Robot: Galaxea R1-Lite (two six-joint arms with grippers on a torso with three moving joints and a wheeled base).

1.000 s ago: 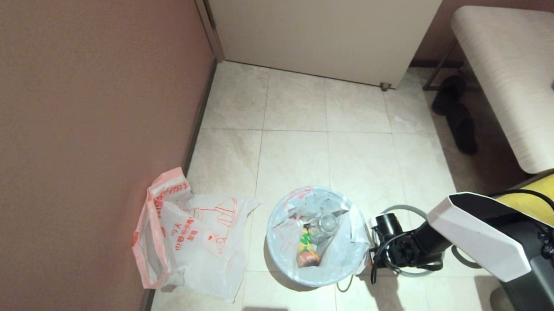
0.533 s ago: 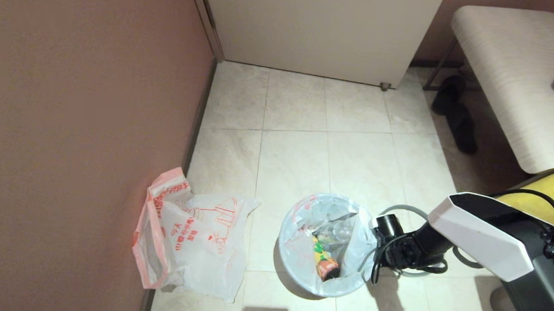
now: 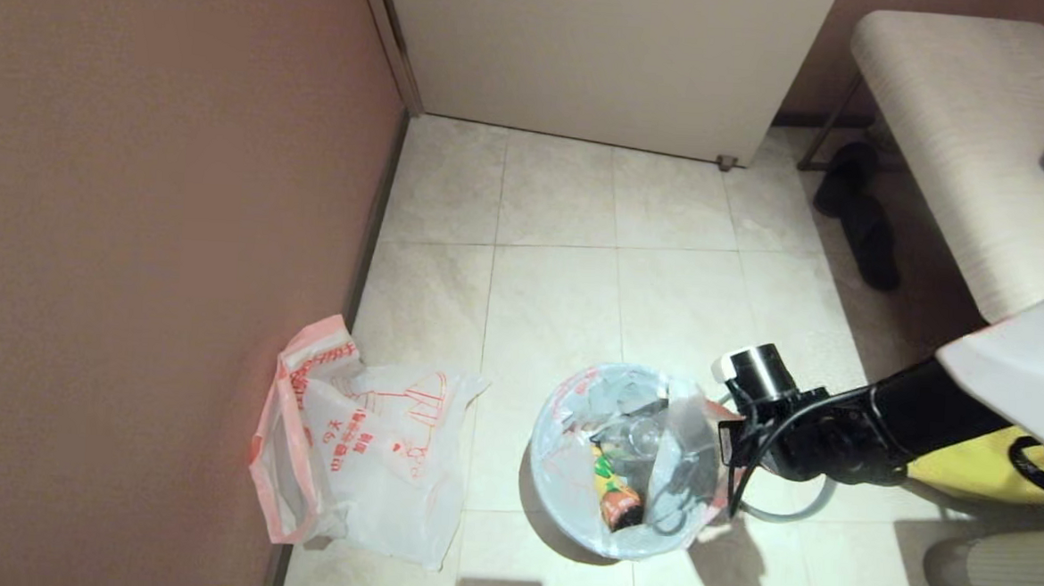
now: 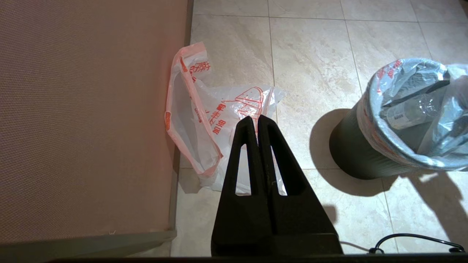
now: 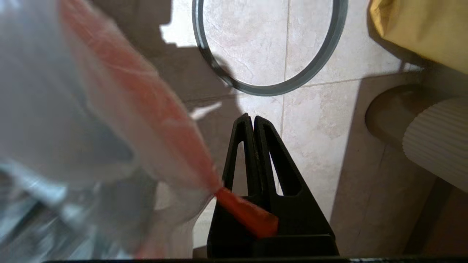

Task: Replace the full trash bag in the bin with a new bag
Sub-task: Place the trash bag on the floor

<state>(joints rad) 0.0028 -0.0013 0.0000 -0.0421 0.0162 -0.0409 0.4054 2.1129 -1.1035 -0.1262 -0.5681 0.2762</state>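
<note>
The full trash bag, with a yellow-green wrapper and a clear cup showing, sits in the black bin, its mouth folded over the rim. My right gripper is at the bin's right side, shut on the bag's pink-red handle and holding that edge of the bag raised and taut. The grey ring lies loose on the floor right of the bin. The new bag lies crumpled by the left wall. My left gripper hangs shut and empty above the new bag.
A brown wall runs along the left and a white door stands at the back. A pale bench is at the right with black shoes under it. A big yellow bag sits beside my right arm.
The bin slid a little to the right. My right arm rose and drew the bag's right edge up and off the rim by its handle.
</note>
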